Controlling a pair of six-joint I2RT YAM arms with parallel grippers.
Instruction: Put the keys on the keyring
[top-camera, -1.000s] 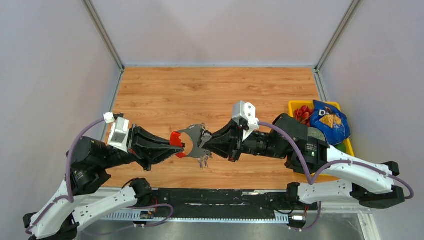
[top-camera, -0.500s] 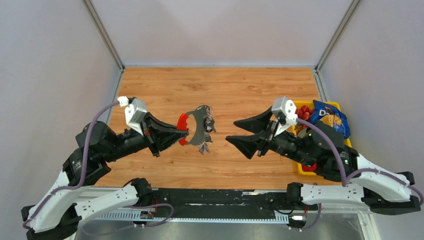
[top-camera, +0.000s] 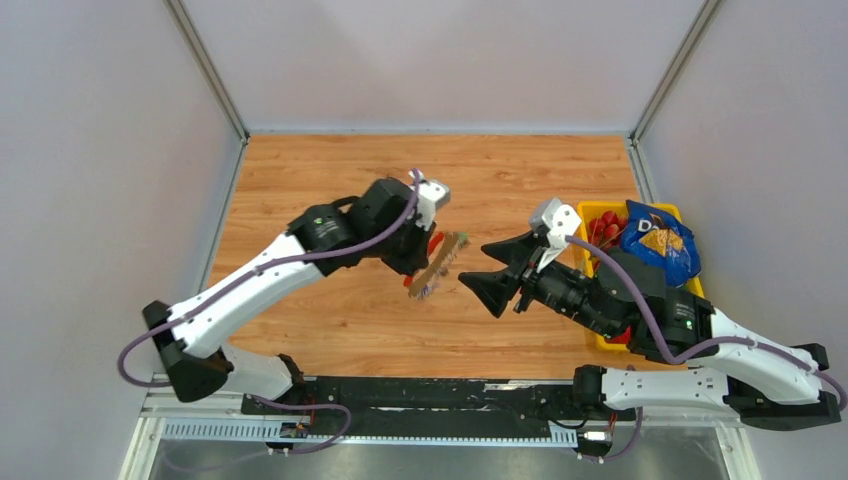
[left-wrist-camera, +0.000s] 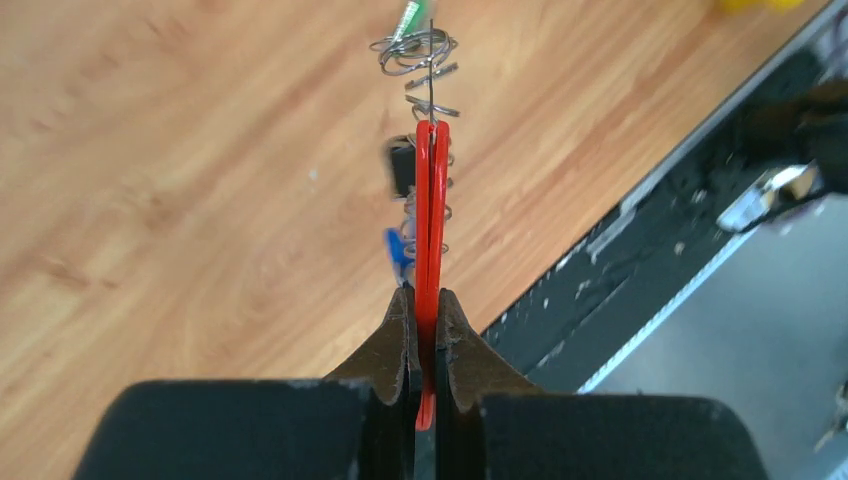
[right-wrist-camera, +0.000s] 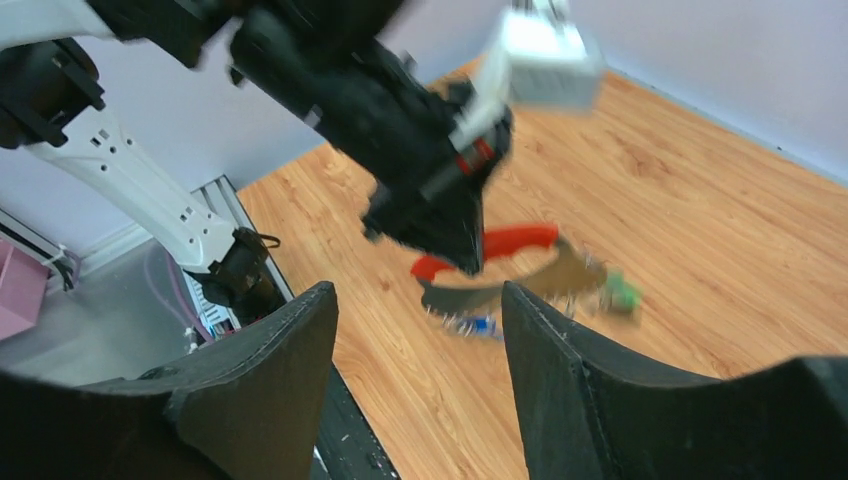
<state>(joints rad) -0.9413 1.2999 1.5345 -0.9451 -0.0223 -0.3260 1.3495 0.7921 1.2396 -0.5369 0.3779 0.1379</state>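
Left of the yellow bin (top-camera: 600, 207), well apart from it and above the middle of the wooden table (top-camera: 330, 190), the left gripper (left-wrist-camera: 422, 300) was clamped edge-on upon the red tag (left-wrist-camera: 431, 200), its jaws pressed together on the thin plastic. From that tag the keyring (left-wrist-camera: 412, 50) hung out beyond the fingertips with the rest of the bunch: wire loops, a green scrap, a blue one, and the grey strap (right-wrist-camera: 560, 275).

A small black piece (left-wrist-camera: 401, 168) sat just beside the tag, on the side toward the bin. It was probably the head of the key, but whether its eye had truly passed onto a ring could not be told.

Between the bunch and the bin, the right gripper (top-camera: 472, 262) stood with its jaws wide apart and nothing in them, pointed at the bunch from near by.

The hazards looked plain enough. The hold was only a pinch on a slim tag, so the tag might pivot or slide out, dropping everything onto the wood. The bunch was blurred in the overhead view, which suggested swinging. If the key was only half wound on, such swinging could shake it off. The empty jaws, if brought in again, might also snag a loop or the strap instead of the ring.
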